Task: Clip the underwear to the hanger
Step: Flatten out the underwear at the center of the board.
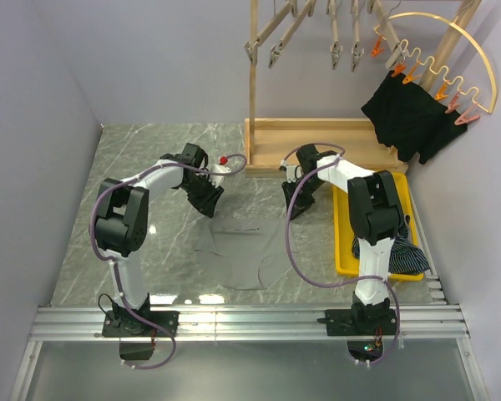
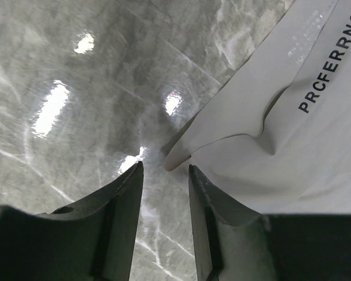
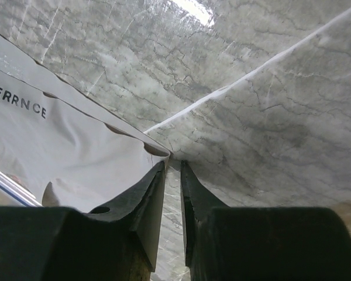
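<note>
Waistband lettering [image 2: 330, 58]: "PRCFERRNC", cut off by the frame edge in the left wrist view; the right wrist view gives "FERRNCE".

Left tool [image 2: 165, 167]: jaws partly apart, released, nothing between them. One waistband corner lies just ahead of the gap.

Right tool [image 3: 172, 164]: jaws a narrow slit apart, bare surface [image 3: 251, 88] showing through, holding nothing. The other waistband corner sits right at one fingertip.

Grey underwear [image 1: 242, 255]: flat on the surface between both tools. Waistband runs left to right on the far side, legs toward the near edge.
</note>
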You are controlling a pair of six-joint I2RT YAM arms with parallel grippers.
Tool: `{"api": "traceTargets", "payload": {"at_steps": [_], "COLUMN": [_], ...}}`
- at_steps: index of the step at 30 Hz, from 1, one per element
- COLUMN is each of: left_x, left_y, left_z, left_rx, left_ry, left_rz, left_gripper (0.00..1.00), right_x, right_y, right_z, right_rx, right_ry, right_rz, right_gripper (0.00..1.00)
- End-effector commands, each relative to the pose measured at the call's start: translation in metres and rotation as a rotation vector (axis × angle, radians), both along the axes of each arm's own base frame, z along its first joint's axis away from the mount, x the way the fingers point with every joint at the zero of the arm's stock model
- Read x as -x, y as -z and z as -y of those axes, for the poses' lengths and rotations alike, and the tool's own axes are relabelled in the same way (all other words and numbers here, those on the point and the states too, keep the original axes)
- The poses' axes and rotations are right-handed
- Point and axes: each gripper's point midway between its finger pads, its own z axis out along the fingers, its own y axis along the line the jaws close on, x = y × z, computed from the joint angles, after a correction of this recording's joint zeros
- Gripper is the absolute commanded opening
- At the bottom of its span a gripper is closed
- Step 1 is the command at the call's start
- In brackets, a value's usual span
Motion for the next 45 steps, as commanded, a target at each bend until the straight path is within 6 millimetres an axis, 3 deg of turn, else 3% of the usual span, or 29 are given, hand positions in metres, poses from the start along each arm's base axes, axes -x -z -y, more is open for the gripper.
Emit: {"api": "traceTargets", "payload": {"at_steps": [1, 5, 12, 17, 20, 24, 27, 36, 45], "left_x": [0.003, 0.001, 0.002, 0.004, 0.003, 0.003, 0.001, -0.005, -0.008], "left_y": [0.006, 0.007, 0.006, 0.009, 0.007, 0.004, 0.001, -0.012, -0.020], "left_z": [0.003, -0.001, -0.002, -0.002, -0.003, -0.006, -0.007, -0.009, -0.003], "left_rx": [0.035, 0.037, 0.056, 0.062, 0.064, 0.062, 0.074, 0.100, 0.169], "left_ry": [-0.006, -0.019, -0.017, -0.023, -0.034, -0.052, -0.060, -0.100, -0.131], "left_rz": [-0.026, -0.024, -0.036, -0.050, -0.048, -0.032, -0.032, -0.005, -0.043], "left_gripper": [0.43, 0.39, 0.15, 0.07, 0.11, 0.33, 0.42, 0.46, 0.48], "right_x": [-0.010, -0.008, -0.003, -0.004, -0.003, -0.002, -0.002, -0.016, -0.013], "right_y": [-0.003, -0.004, -0.021, -0.025, -0.021, -0.021, -0.022, -0.031, -0.050], "right_z": [-0.008, -0.008, -0.008, -0.018, -0.019, -0.018, -0.016, 0.007, -0.008], "right_rx": [-0.016, -0.017, -0.036, -0.082, -0.075, -0.071, -0.057, -0.012, -0.112], "right_ry": [0.001, 0.007, 0.007, 0.019, 0.015, 0.013, 0.016, 0.039, 0.051], "right_rz": [0.029, 0.023, 0.040, 0.034, 0.025, 0.027, 0.033, 0.087, 0.078], "right_gripper": [0.25, 0.29, 0.32, 0.32, 0.32, 0.33, 0.33, 0.32, 0.33]}}
